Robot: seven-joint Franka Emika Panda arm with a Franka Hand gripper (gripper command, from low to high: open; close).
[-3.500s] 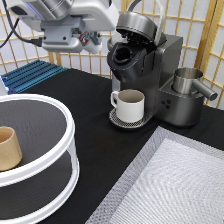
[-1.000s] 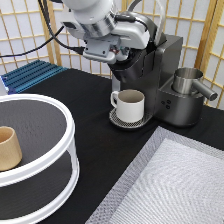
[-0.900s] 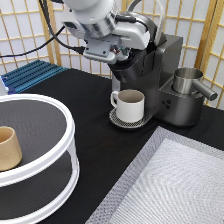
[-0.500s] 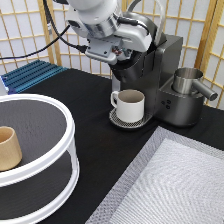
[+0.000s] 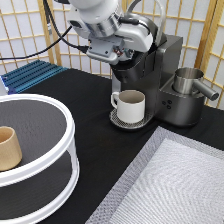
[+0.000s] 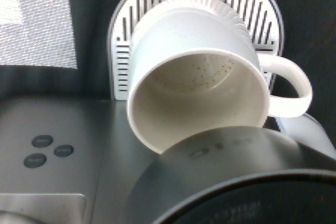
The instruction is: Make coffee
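My gripper (image 5: 131, 54) hangs at the exterior view's top, right against the head of the dark grey coffee machine (image 5: 167, 75). A white mug (image 5: 131, 105) with a handle stands on the machine's round drip tray (image 5: 116, 121), just below the gripper. In the wrist view the mug (image 6: 199, 100) is seen from above and is empty, with the machine's rounded dark head (image 6: 240, 180) in front of it. The coffee pod is out of view in both views.
A steel jug (image 5: 188, 81) sits on the machine's right side. A white round two-tier stand (image 5: 67, 150) at the exterior view's left carries a tan handleless cup (image 5: 9, 148). A blue rack (image 5: 30, 75) lies behind it. A grey mat (image 5: 170, 185) fills the bottom right.
The arm has swung from the exterior view's upper left to the right, and in the last second it has barely moved at the machine's head. The mug and the cup have not moved.
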